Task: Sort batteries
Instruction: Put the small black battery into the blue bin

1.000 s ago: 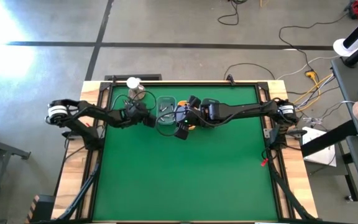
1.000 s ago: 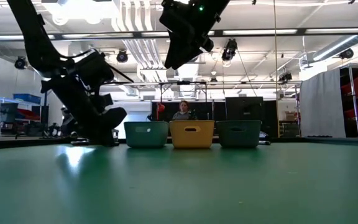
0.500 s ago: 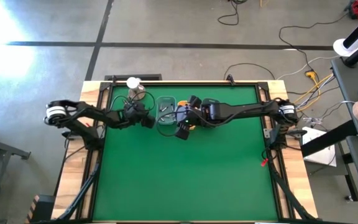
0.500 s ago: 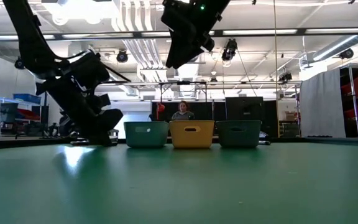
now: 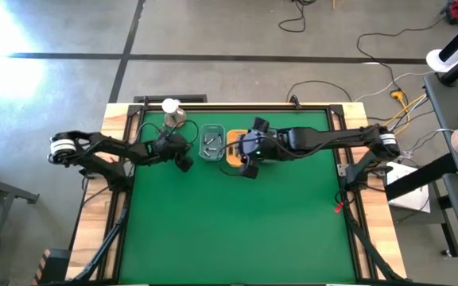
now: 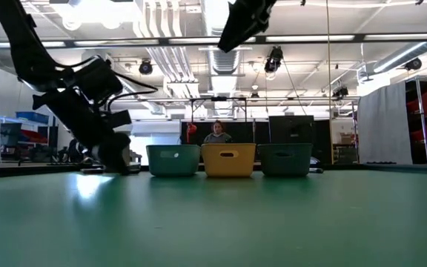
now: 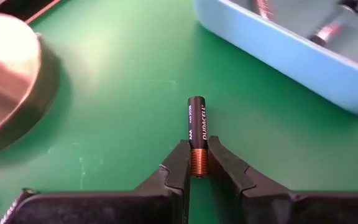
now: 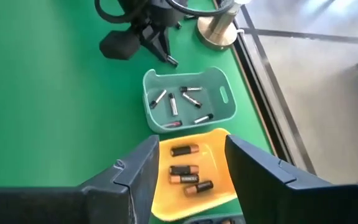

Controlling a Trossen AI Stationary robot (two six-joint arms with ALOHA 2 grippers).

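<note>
Left gripper (image 7: 197, 167) sits low over the green table (image 5: 237, 222), between the round metal dome (image 7: 8, 81) and the pale blue tray (image 7: 291, 59). Its 2 fingers (image 7: 179, 168) are pinched tight on the coppery end of 1 slim black-and-copper battery (image 7: 197, 127); the black end sticks out ahead of the fingertips, toward the tray wall, not touching it. In the low view the same gripper (image 6: 117, 159) is down near the table surface, left of the teal bin (image 6: 173, 159).

Right gripper (image 8: 188, 168) hangs high above the yellow tray (image 8: 197, 180), jaws spread apart with nothing between them. In the high view it (image 5: 249, 163) is over the far-middle part of the table, just right of the pale tray (image 5: 211, 141).

Batteries: the pale tray holds about 5 thin ones (image 8: 174, 102), scattered at odd angles. The yellow tray holds 4 thicker copper-and-black ones (image 8: 182, 169), lying roughly parallel. A third tray beyond the yellow one is only partly in view; contents cannot be made out.

The low view shows 3 bins in a row, teal, yellow (image 6: 228, 159) and dark green (image 6: 285, 159). A person (image 6: 217, 133) sits in the room behind them.
</note>
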